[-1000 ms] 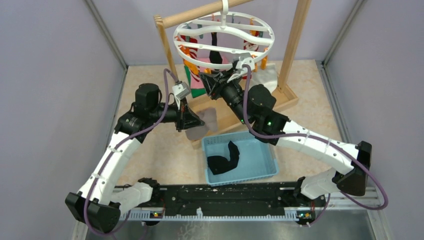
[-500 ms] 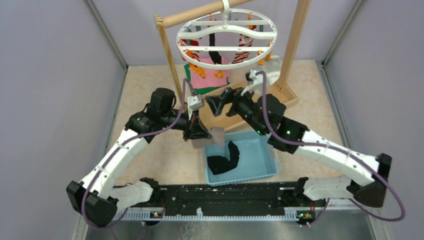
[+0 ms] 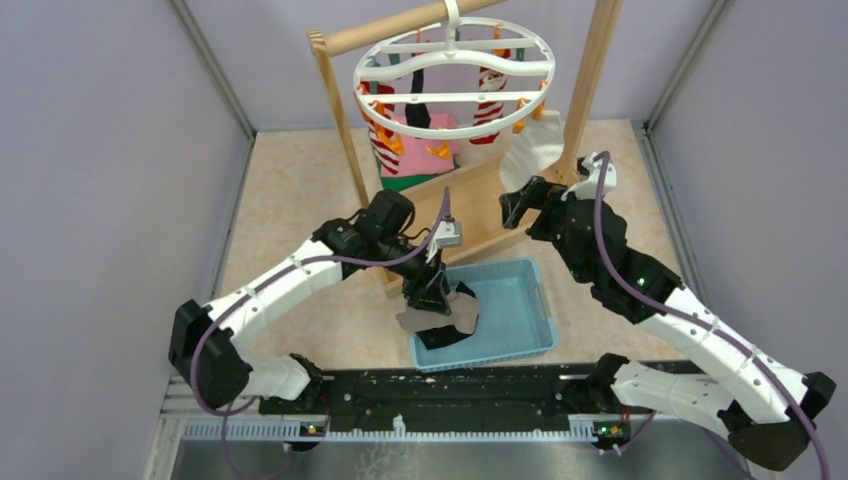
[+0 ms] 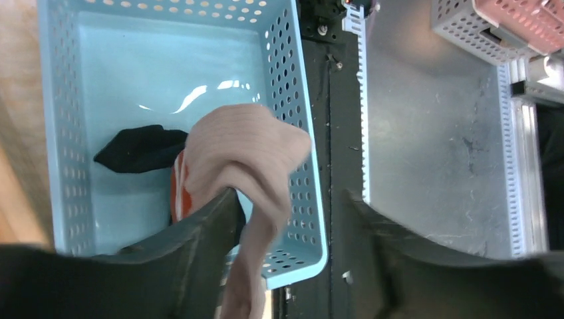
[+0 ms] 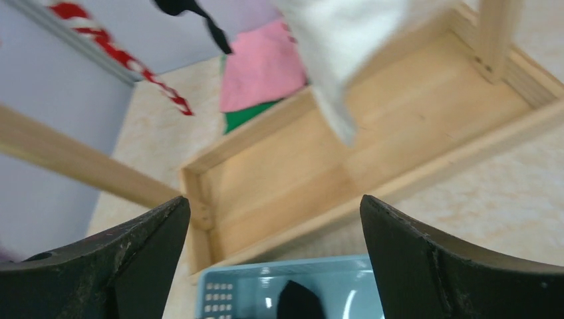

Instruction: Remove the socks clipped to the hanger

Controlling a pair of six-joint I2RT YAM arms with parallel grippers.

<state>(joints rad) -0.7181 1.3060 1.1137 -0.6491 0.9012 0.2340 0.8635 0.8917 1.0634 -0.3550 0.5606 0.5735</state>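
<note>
The white ring hanger point(image 3: 450, 62) hangs from the wooden rod. Clipped socks dangle under it: red-and-white striped ones point(image 3: 385, 150), a black one point(image 3: 430, 110) and a white one point(image 3: 535, 150), the white sock point(image 5: 339, 46) also showing in the right wrist view. My left gripper point(image 3: 432, 300) point(image 4: 289, 196) stands open over the blue basket point(image 3: 535, 330). A beige sock point(image 4: 246, 149) drapes against its left finger, hanging over the basket's wall point(image 4: 296, 133). My right gripper point(image 3: 515, 205) point(image 5: 274, 199) is open and empty, just below the white sock.
A black sock point(image 4: 140, 149) lies in the basket, and a striped orange part of the beige sock shows beside it. The wooden stand's base tray point(image 3: 480, 215) point(image 5: 319, 166) sits between the arms, its posts point(image 3: 585, 80) on either side. Grey walls close in left and right.
My left arm carried the beige sock from beside the stand to over the basket and opened. My right gripper drew back from the hanger to the right and opened. The hanger swung level.
</note>
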